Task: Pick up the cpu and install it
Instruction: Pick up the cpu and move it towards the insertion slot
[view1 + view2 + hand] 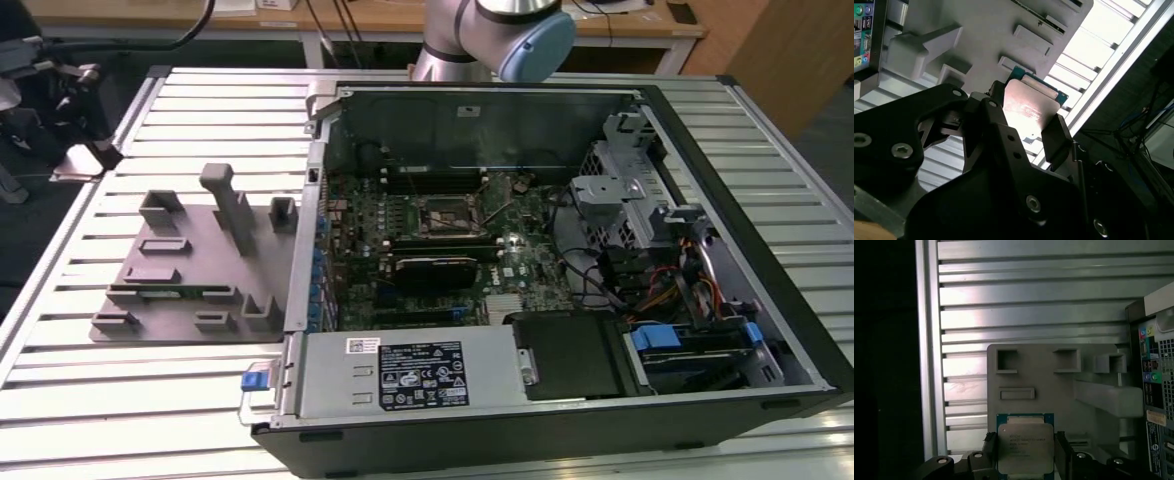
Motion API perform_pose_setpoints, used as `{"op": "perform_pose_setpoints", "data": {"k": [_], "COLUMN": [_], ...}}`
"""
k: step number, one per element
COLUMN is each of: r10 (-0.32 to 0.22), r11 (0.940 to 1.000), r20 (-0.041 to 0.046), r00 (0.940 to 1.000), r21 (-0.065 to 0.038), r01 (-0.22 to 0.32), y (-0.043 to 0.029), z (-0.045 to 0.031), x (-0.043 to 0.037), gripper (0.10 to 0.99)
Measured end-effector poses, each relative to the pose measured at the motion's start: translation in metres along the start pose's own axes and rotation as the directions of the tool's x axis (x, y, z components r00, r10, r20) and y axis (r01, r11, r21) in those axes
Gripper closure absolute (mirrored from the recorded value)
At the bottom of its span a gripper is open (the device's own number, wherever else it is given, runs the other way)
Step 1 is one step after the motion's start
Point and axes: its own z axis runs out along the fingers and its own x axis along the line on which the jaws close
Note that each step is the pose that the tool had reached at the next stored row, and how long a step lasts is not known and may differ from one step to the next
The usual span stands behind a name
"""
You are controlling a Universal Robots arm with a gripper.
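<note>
Black gripper [1025,454] fingers [1061,452] sit nearest the lens in both wrist views. They are closed onto two opposite edges of the cpu [1025,445], which is held clear of the surface below. The cpu's silver lid faces the first wrist camera, with a green board rim showing along one side. In the second wrist view the lid [1030,106] catches a bright sheen between the dark jaws.

Below the chip lies a grey fixture block [1054,385] with rectangular pockets, resting on a slatted aluminium table [1004,290]. Just beside it is the port panel [1154,375] of a computer case.

In the exterior view the fixture block [187,260] lies at the exterior view's left of the opened computer case [787,300]. Inside the case, a black-framed socket [445,213] sits on the motherboard [521,270]. The arm [501,35] rises behind the case.
</note>
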Motion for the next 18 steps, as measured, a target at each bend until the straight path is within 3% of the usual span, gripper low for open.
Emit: {"op": "perform_pose_setpoints", "data": {"k": [13,18], "r10": [0.000,0.000], "r11": [1.0000,1.0000], "r20": [0.0062,0.0070], "r00": [1.0000,1.0000], "r21": [0.000,0.000], "r01": [0.000,0.000], "y": [0.0026,0.0034], "z": [-0.0383,-0.0470], "x": [-0.0013,-0.0016], "gripper": [0.545,0.545]}}
